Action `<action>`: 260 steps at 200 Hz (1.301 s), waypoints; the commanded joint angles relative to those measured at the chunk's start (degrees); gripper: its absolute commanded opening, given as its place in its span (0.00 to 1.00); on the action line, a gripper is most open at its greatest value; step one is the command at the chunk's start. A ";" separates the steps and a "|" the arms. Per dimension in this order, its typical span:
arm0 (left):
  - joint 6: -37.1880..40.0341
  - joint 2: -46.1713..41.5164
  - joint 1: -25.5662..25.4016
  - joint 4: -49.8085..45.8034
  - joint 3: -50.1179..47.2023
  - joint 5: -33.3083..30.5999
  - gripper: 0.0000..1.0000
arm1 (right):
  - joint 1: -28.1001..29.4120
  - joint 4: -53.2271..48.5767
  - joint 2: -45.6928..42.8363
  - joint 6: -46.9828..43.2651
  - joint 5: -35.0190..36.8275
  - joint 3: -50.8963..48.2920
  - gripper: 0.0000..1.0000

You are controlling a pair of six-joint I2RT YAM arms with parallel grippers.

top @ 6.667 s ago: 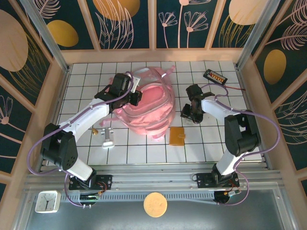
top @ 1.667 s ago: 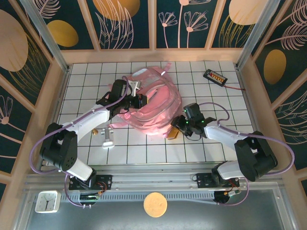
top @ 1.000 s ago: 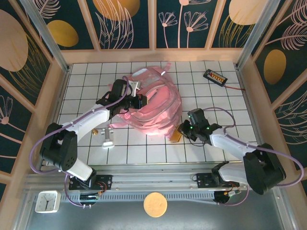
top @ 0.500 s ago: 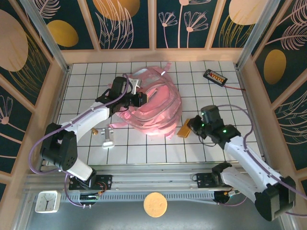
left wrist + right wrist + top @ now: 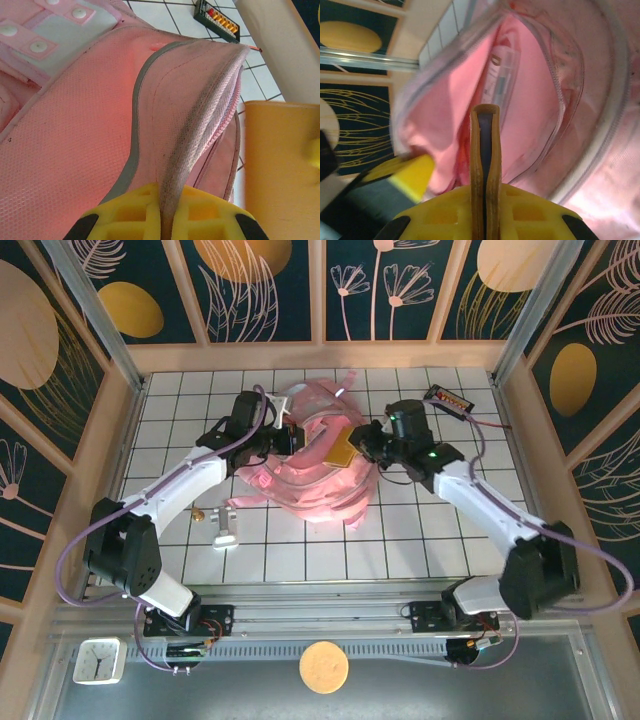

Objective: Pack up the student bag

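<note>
Left end effector [image 5: 291, 437] tight on student bag [image 5: 318, 490] (rim), right end effector [image 5: 362, 444] tight on tan case [image 5: 341, 449]

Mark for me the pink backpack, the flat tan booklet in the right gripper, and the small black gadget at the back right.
Large soft pink fabric backpack [image 5: 310, 492]: top view, lower front panel.
Flat tan rectangular booklet [image 5: 341, 449]: top view, its flat face.
Small black device with orange buttons [image 5: 447, 400]: top view, its middle.

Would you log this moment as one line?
left hand: holds student bag edge | right hand: holds tan case over bag opening
</note>
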 commanded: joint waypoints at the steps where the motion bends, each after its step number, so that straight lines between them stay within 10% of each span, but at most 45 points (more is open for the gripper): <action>1: 1.43 -1.43 -0.62 2.78 3.89 0.95 0.00 | 0.41 10.78 3.97 3.44 -2.77 0.75 0.02; 140: -0.45 -0.20 -0.62 7.66 5.74 5.35 0.00 | 3.56 25.55 29.46 13.16 -1.93 10.11 0.01; 200: -0.67 -0.36 -0.62 6.93 4.19 1.96 0.00 | 4.43 6.07 26.78 4.63 1.54 16.43 0.61; 260: -1.35 -0.37 -0.53 7.00 3.60 -2.36 0.00 | 4.03 -0.46 17.59 0.61 3.75 11.63 0.70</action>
